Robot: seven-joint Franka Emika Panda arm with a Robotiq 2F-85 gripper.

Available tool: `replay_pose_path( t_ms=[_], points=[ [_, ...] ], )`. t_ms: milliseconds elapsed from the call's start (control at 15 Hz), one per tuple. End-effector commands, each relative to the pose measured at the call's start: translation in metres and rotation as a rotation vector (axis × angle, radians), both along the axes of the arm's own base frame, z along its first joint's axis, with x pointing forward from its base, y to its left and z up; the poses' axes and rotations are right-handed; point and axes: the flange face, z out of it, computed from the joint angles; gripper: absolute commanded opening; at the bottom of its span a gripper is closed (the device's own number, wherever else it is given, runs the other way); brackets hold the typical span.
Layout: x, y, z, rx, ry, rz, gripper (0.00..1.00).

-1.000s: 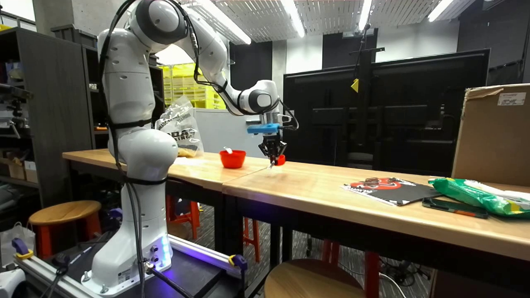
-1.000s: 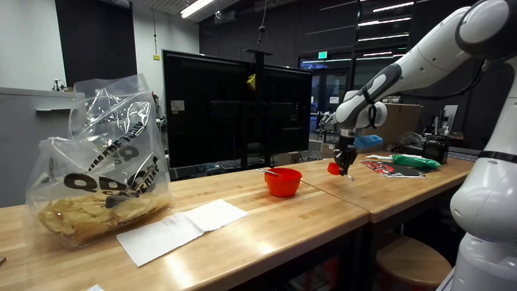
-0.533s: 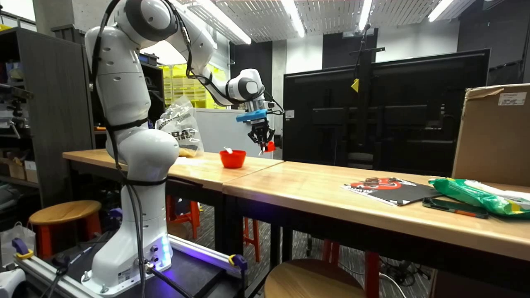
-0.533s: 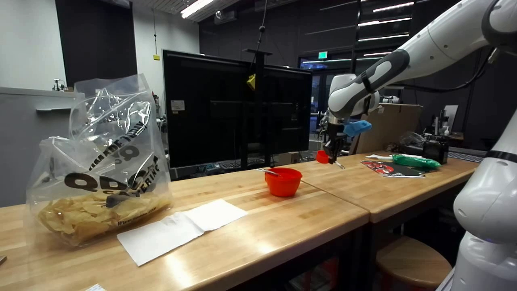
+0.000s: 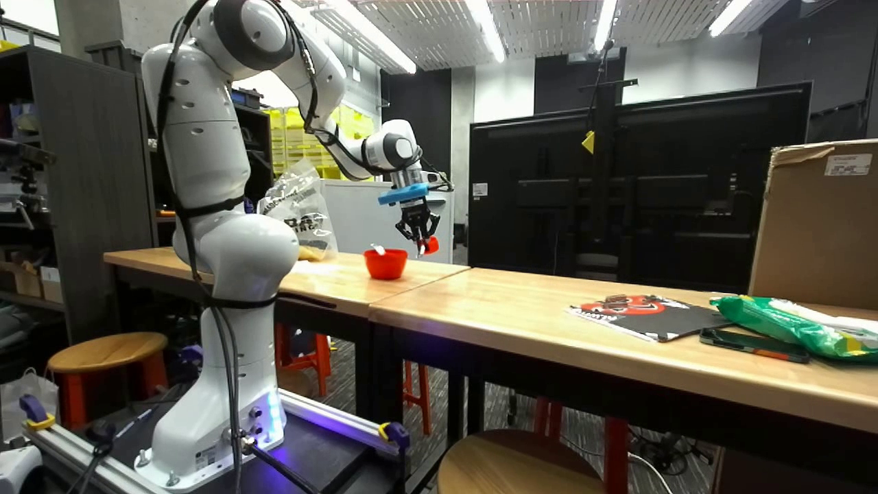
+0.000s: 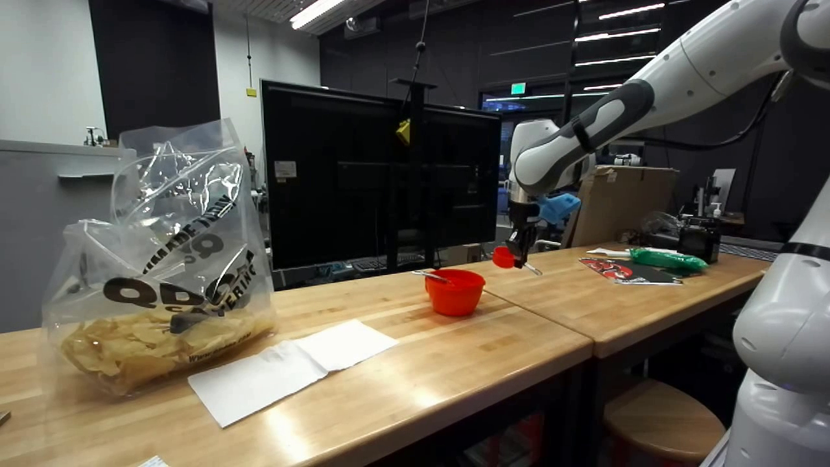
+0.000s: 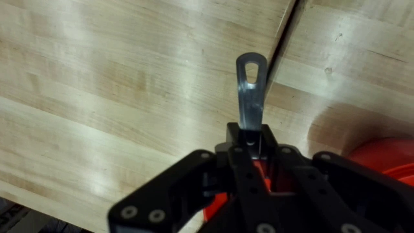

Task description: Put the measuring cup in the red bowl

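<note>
My gripper (image 5: 421,243) is shut on the grey metal handle of the small red measuring cup (image 5: 431,245). The cup hangs in the air beside the gripper, also in an exterior view (image 6: 503,257). In the wrist view the handle (image 7: 251,103) sticks out between the fingertips, and the cup's red body (image 7: 215,205) is mostly hidden behind the fingers. The red bowl (image 6: 455,293) stands upright on the table, apart from the cup; its edge shows at the lower right of the wrist view (image 7: 385,155). The cup is higher than the bowl and to one side of it.
A light handle (image 6: 431,276) rests over the bowl's rim. A clear bag of chips (image 6: 175,279) and white paper (image 6: 292,373) lie on the wooden table (image 6: 402,383). A seam runs across the table near the bowl. A green packet (image 5: 796,322) lies farther off.
My gripper has risen from low over the table with the cup and moved sideways closer to the red bowl. It has sunk slightly in the last half second. The bowl has not moved.
</note>
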Motion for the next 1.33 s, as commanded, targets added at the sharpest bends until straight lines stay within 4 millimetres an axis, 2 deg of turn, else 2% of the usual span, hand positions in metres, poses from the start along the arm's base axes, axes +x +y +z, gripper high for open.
replay_pose_path(
  t_ms=[0,667,1267],
  points=[
    [-0.006,0.019,0.015,-0.045,-0.014,0.035,0.04],
    [-0.006,0.068,0.011,-0.067,-0.009,0.144,0.04],
    [-0.008,0.097,0.006,-0.084,0.000,0.209,0.04]
  ],
)
